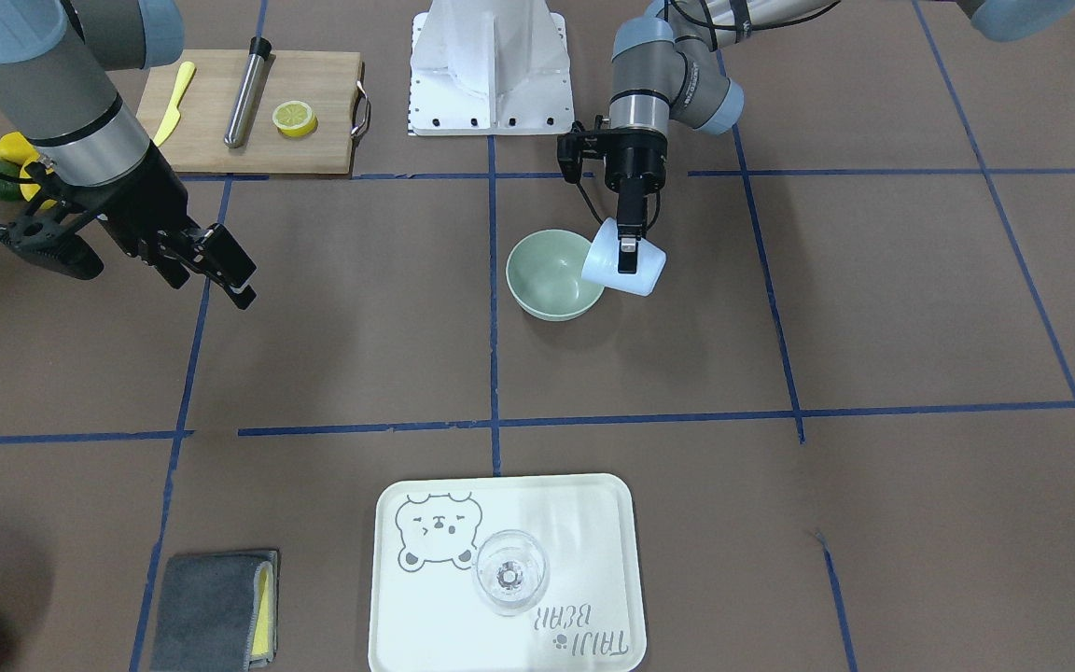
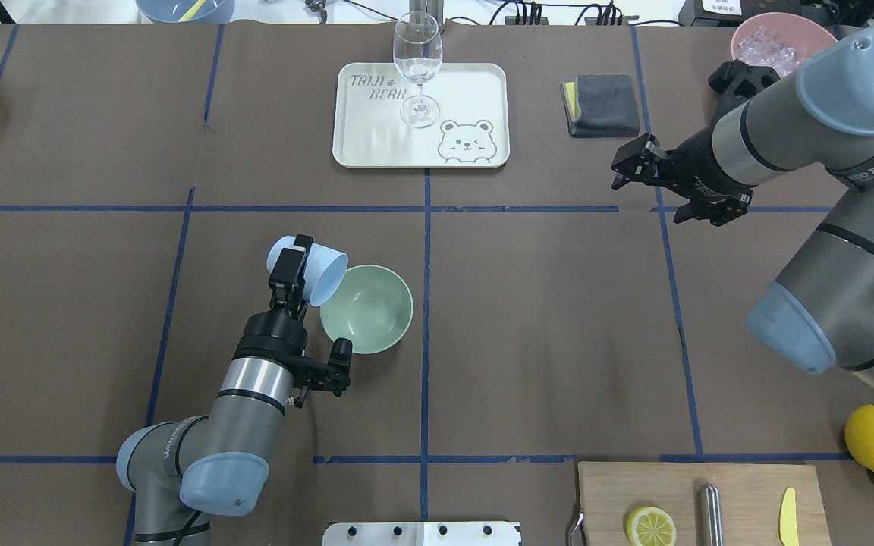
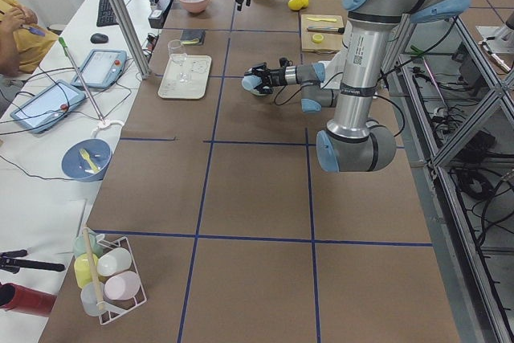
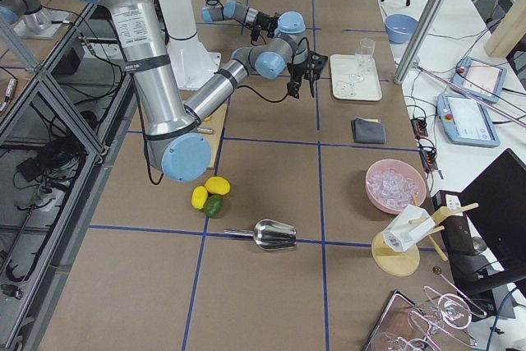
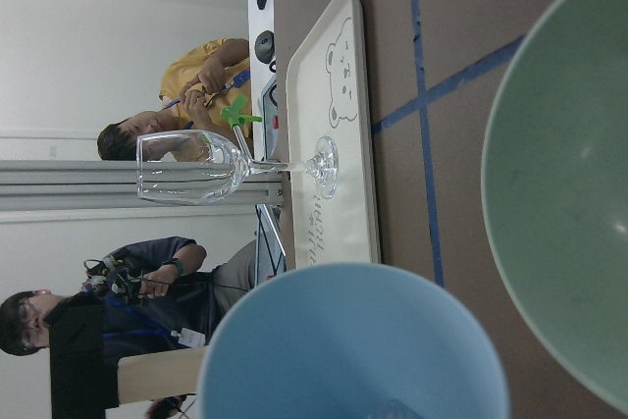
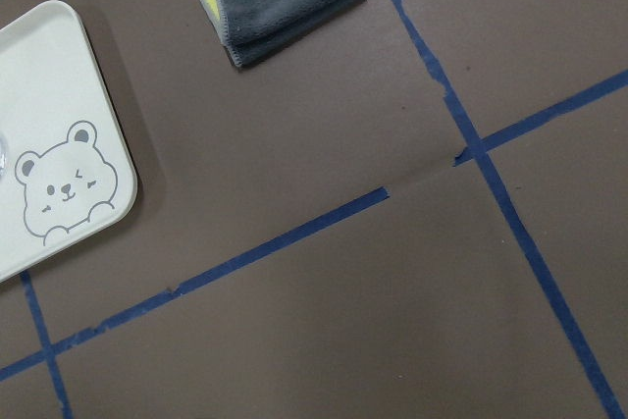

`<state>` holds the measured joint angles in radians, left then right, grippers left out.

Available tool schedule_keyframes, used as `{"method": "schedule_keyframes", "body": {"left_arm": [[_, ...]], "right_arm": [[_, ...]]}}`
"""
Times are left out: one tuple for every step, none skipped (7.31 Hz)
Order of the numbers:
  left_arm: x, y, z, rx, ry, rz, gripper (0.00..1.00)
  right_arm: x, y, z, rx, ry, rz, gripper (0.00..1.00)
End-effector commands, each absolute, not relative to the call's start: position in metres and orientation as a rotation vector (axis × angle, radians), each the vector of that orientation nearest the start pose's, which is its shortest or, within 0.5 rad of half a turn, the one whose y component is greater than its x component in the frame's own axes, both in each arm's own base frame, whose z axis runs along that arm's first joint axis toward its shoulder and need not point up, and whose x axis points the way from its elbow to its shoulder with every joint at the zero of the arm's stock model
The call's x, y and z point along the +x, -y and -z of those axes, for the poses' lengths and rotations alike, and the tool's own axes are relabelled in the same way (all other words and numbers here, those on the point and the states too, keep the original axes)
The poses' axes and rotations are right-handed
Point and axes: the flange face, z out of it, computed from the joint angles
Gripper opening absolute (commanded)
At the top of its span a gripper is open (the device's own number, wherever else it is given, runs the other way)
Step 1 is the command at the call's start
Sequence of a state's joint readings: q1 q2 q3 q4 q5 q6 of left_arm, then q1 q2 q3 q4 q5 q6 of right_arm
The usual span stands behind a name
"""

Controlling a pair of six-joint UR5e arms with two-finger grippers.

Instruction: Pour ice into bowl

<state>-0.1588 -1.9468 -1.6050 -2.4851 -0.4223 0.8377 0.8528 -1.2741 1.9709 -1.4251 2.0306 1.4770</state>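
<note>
The pale sage-green bowl (image 1: 551, 275) stands near the table's middle and looks empty; it also shows in the overhead view (image 2: 367, 309) and at the right of the left wrist view (image 5: 569, 213). My left gripper (image 1: 628, 250) (image 2: 290, 267) is shut on a light blue cup (image 1: 626, 266) (image 2: 317, 274). The cup is tipped on its side with its mouth over the bowl's rim. The cup's mouth fills the bottom of the left wrist view (image 5: 353, 350). I cannot make out ice inside it. My right gripper (image 1: 237, 278) (image 2: 625, 171) is open and empty, far from the bowl.
A pink container (image 2: 778, 38) of ice cubes stands at the far right corner. A white bear tray (image 2: 475, 83) bears a clear wine glass (image 2: 416, 64). A grey cloth (image 2: 602, 104) lies beside it. A cutting board (image 1: 258, 149) holds a lemon slice, a knife and a metal rod.
</note>
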Motion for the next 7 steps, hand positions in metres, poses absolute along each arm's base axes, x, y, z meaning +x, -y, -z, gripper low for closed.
{"method": "schedule_keyframes", "body": {"left_arm": [[0.531, 0.306, -0.312, 1.375, 0.832, -1.150, 0.00], [0.541, 0.294, -0.316, 1.365, 0.870, -1.217, 0.00], [0.548, 0.284, -0.314, 1.367, 0.886, -1.256, 0.00], [0.549, 0.279, -0.310, 1.354, 0.933, -1.297, 0.00], [0.546, 0.277, -0.309, 1.330, 0.983, -1.291, 0.00], [0.544, 0.275, -0.305, 1.324, 1.007, -1.308, 0.00], [0.542, 0.276, -0.303, 1.321, 1.015, -1.308, 0.00]], "right_arm": [[-0.284, 0.483, -0.329, -0.021, 0.903, -0.552, 1.00], [-0.280, 0.484, -0.339, -0.032, 0.890, -0.566, 1.00], [-0.279, 0.484, -0.340, -0.038, 0.889, -0.576, 1.00], [-0.276, 0.482, -0.348, -0.049, 0.878, -0.582, 1.00], [-0.272, 0.483, -0.355, -0.052, 0.867, -0.592, 1.00], [-0.269, 0.482, -0.361, -0.057, 0.860, -0.597, 1.00], [-0.269, 0.482, -0.361, -0.059, 0.861, -0.596, 1.00]]}}
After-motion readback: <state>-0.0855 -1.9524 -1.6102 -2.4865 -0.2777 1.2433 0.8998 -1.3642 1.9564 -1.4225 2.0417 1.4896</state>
